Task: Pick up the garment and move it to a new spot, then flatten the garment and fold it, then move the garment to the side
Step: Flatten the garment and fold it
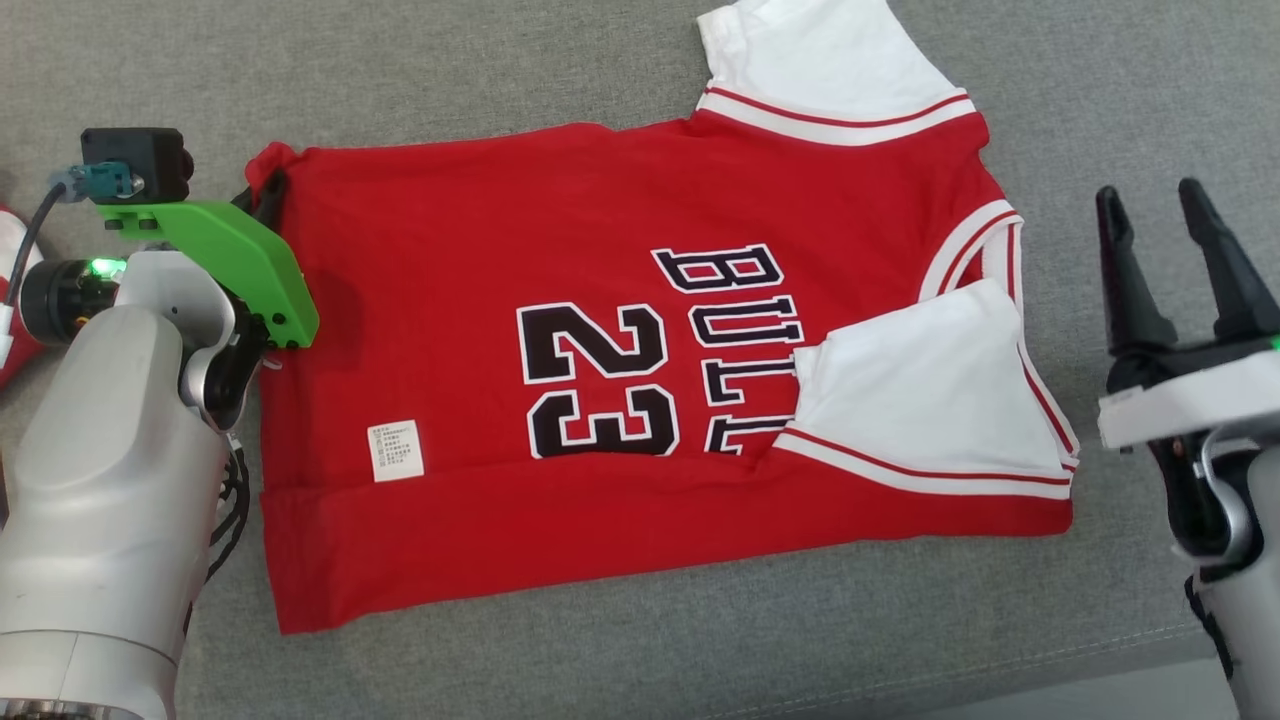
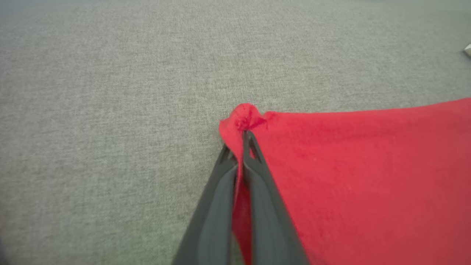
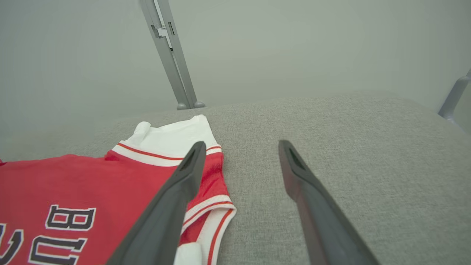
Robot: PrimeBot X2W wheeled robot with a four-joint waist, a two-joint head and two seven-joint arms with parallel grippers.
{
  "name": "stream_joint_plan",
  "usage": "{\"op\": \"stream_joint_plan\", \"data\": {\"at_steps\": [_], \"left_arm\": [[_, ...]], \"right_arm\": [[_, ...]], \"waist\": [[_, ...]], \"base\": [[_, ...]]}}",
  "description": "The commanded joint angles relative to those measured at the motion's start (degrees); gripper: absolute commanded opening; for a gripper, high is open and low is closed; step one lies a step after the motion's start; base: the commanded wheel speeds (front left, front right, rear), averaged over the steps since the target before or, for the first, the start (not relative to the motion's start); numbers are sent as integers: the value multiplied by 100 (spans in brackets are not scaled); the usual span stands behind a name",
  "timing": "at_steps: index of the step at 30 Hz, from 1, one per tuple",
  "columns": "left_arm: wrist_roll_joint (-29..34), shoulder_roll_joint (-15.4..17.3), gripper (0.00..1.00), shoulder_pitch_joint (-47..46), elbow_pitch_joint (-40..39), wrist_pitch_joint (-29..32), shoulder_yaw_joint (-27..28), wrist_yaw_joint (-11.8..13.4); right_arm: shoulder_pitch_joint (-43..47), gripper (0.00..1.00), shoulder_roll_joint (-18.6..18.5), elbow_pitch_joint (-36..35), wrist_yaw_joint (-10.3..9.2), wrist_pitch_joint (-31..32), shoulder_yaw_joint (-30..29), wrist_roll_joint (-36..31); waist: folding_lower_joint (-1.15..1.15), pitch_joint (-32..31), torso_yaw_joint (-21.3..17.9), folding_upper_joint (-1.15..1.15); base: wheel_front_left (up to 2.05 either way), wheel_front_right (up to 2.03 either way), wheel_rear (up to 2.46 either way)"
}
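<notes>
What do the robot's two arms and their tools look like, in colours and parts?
Both tools, the left tool and the right tool, have two long dark tapering fingers. The left arm has a silver-grey forearm, a bright green plate carrying a black camera block, a black cable and a small green light. The right wrist bears a white bracket.

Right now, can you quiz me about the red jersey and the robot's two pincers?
1. True or false: the right pincer is holding the jersey.
2. Which pincer is pinching a red corner of the jersey? A: the left pincer. B: the right pincer. C: both.
3. Fill in: the big number printed on the jersey is ___.

Key: 1 false, it is open and off to the side; 2 A; 3 23.
</notes>
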Motion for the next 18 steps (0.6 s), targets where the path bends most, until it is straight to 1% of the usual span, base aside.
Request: {"op": "stream_joint_plan", "data": {"at_steps": [1, 4, 9, 13, 16, 18], "left_arm": [[-36, 64, 0, -150, 2, -71, -64, -12], [-105, 34, 0, -261, 23, -213, -202, -3], [-175, -75, 0, -495, 61, -394, -438, -2], [-205, -178, 0, -679, 83, -492, -645, -2], [-306, -326, 0, -769, 83, -548, -816, -2], [-351, -346, 0, -834, 132, -604, -899, -2]], "right_arm": [[-255, 100, -67, 145, -9, -17, 75, 77], [-801, 100, -202, 576, -9, -14, 261, 203], [-1903, 100, -274, 1475, -9, 29, 763, 483], [-2789, 100, -336, 2233, -9, 210, 1198, 681], [-3429, 100, -418, 2816, -9, 472, 1553, 793], [-3837, 100, -452, 3151, -9, 624, 1741, 872]], "waist": [[0, 39, 54, 0], [0, 116, 161, 0], [0, 301, 377, 0], [0, 471, 601, 0], [0, 587, 795, 0], [0, 650, 892, 0]], "base": [[0, 0, 0], [0, 0, 0], [0, 0, 0], [0, 0, 0], [0, 0, 0], [0, 0, 0]]}}
